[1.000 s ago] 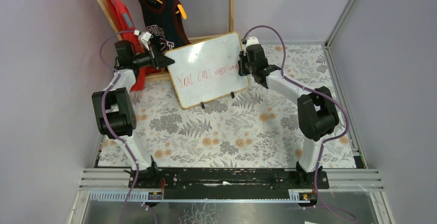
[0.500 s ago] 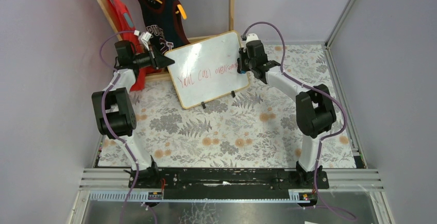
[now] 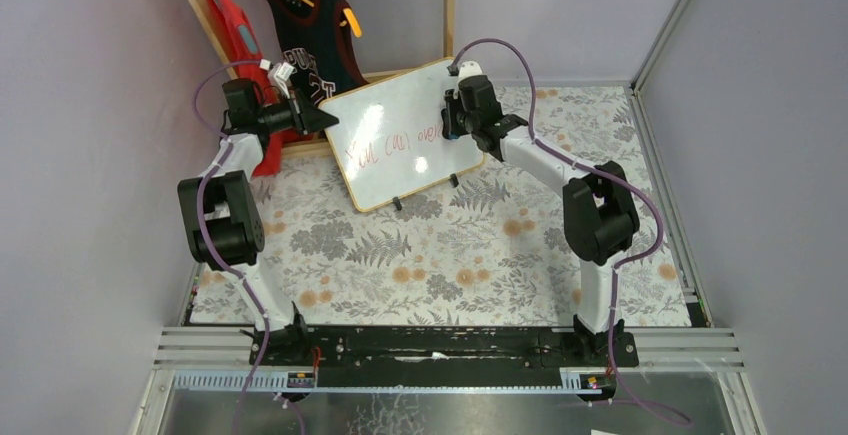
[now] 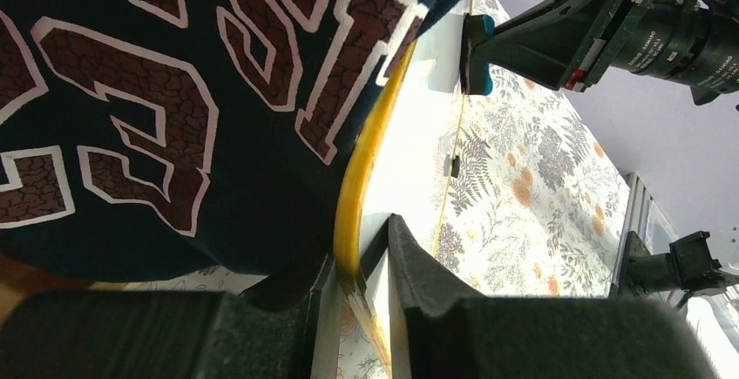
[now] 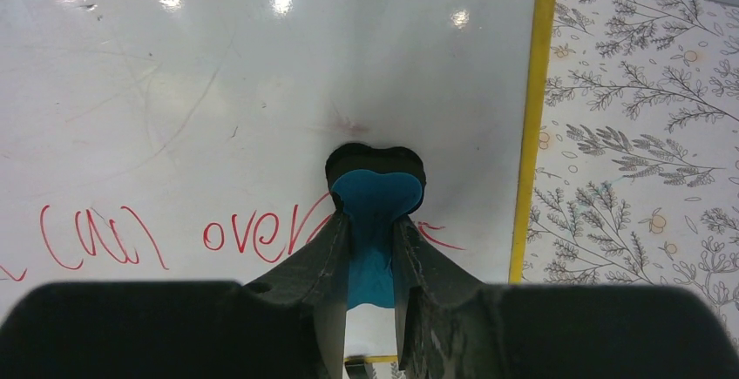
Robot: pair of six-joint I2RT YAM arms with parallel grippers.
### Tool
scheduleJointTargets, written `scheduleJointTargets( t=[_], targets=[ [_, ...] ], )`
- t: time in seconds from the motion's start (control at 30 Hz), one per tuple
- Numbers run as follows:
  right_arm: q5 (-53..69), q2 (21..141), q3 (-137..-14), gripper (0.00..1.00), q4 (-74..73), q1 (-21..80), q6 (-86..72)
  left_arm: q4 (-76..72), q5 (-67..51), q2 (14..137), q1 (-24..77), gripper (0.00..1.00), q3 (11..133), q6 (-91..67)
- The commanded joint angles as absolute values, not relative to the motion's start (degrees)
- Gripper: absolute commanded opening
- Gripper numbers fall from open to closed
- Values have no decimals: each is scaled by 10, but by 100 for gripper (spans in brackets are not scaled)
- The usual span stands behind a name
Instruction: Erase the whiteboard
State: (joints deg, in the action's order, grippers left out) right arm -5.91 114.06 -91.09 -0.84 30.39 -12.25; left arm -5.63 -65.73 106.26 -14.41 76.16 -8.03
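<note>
The whiteboard (image 3: 398, 173) stands tilted on its two black feet at the back of the table, with red handwriting (image 3: 385, 145) across its middle. My left gripper (image 3: 328, 117) is shut on the board's left frame edge; the left wrist view shows the wood frame (image 4: 359, 179) pinched between the jaws. My right gripper (image 3: 450, 121) is shut on a blue eraser pad (image 5: 375, 194) and presses it against the board face (image 5: 261, 74), at the right end of the red writing (image 5: 253, 233). A faint red trace remains just right of the pad.
A dark jersey (image 3: 305, 25) and a red garment (image 3: 235, 35) hang on a wooden rack (image 3: 450, 5) right behind the board and left gripper. A floral cloth (image 3: 420, 255) covers the table. Grey walls close in on both sides.
My right gripper has slid left across the board with the blue pad. The last letters of the red writing are wiped away. The left arm and board have stayed put.
</note>
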Motion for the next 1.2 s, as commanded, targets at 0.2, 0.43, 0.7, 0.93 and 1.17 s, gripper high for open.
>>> scheduleJointTargets(
  t=[0.2,0.43,0.7,0.93,1.17],
  targets=[
    [-67,1139,-873,0,25,318,-114,-8,-562,1064,-128,0,758,23],
    [-101,1106,-821,0,45,292,-112,27,-554,1052,-128,0,758,66],
    [-122,1078,-783,0,53,277,-108,32,-550,1044,-128,0,748,82],
    [-78,1092,-798,0,52,298,-117,33,-552,1046,-127,0,746,80],
    [-71,1122,-845,0,45,362,-120,32,-553,1045,-124,0,748,77]
  ],
)
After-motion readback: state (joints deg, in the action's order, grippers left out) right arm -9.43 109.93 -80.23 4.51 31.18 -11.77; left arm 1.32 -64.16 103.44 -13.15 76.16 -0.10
